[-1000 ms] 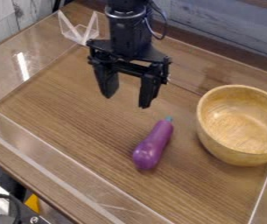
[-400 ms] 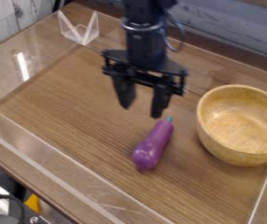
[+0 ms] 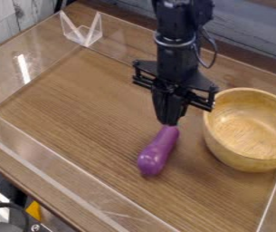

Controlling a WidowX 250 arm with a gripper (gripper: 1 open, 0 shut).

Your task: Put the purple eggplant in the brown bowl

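A glossy purple eggplant (image 3: 156,153) lies on the wooden table, its narrow stem end pointing up and right toward the brown bowl (image 3: 241,93). The round, thick-rimmed bowl sits at the right with nothing in it. My black gripper (image 3: 173,117) points straight down, its two fingers pressed together and shut. Its tips hang right over the eggplant's narrow end, just left of the bowl. Whether they touch the eggplant I cannot tell, and nothing shows between the fingers.
A clear plastic barrier (image 3: 55,186) runs along the table's front and left edges. A clear V-shaped stand (image 3: 80,29) sits at the back left. Bare wood (image 3: 68,100) stretches left of the eggplant.
The gripper moved right and down from the table's middle to above the eggplant's narrow end. Its fingers, spread wide before, have shut. Eggplant and bowl have not moved.
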